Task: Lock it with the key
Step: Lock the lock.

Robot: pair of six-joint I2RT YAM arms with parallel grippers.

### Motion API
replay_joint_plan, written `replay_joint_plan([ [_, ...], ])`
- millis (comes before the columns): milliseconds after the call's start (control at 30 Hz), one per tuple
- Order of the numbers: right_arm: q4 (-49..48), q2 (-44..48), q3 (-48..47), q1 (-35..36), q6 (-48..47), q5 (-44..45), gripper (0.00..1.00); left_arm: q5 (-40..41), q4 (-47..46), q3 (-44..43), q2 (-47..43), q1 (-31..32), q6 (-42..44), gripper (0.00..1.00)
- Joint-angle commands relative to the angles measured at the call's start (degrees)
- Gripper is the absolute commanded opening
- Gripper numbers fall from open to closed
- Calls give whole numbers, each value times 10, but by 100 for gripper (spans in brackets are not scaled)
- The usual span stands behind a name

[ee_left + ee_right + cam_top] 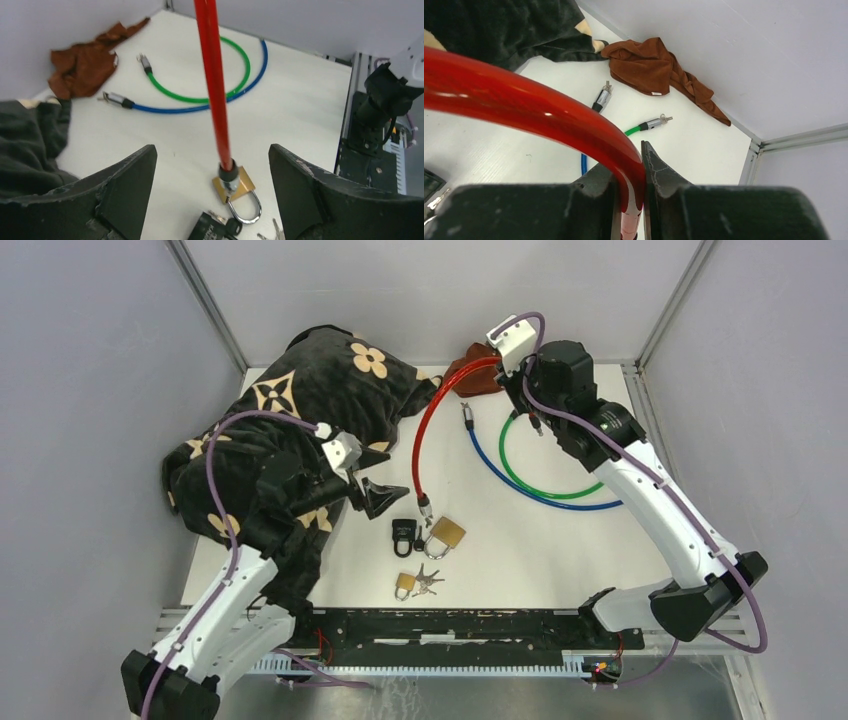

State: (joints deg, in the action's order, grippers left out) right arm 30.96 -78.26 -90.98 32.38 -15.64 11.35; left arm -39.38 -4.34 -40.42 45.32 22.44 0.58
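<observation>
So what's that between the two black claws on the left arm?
The red cable runs down between the open jaws of the left gripper, touching neither, with its metal tip at the brass padlock. The left wrist view shows it best.

A: What is the red cable (215,85) made of?
B: It has a glossy, smooth plastic coat and a dull metal tip.
A: And the locks?
B: The brass padlock (246,182) is yellow metal with a bright polished shackle. The black padlock (403,532) looks matt.
A: The soft things?
B: The brown cloth (649,70) is matt and suede-like, and the dark blanket (320,390) is plush. The table (520,550) is smooth matt white. The left gripper (211,150) has matt black, scuffed jaws.
</observation>
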Motion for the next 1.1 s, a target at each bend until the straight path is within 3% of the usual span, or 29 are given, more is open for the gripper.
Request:
replay_joint_plan([
  [0,-5,6,-43,-3,24,-20,0,-38,-64,55,28,2,-40,88],
  [400,1,10,-58,-3,25,-46,0,121,-256,136,118,37,-51,54],
  [467,-1,11,-58,-3,25,-46,0,122,-265,138,121,48,-60,54],
  [667,-6,10,-56,-3,26,-45,0,123,-272,149,117,116,-72,66],
  [833,-2,10,-56,-3,25,-28,0,120,-271,145,116,120,-92,68],
  [967,5,12,-54,-3,20,-2,0,78,-229,138,107,119,-40,65],
  [1067,6,24,-45,-3,11,21,0,82,-181,137,81,114,7,70],
])
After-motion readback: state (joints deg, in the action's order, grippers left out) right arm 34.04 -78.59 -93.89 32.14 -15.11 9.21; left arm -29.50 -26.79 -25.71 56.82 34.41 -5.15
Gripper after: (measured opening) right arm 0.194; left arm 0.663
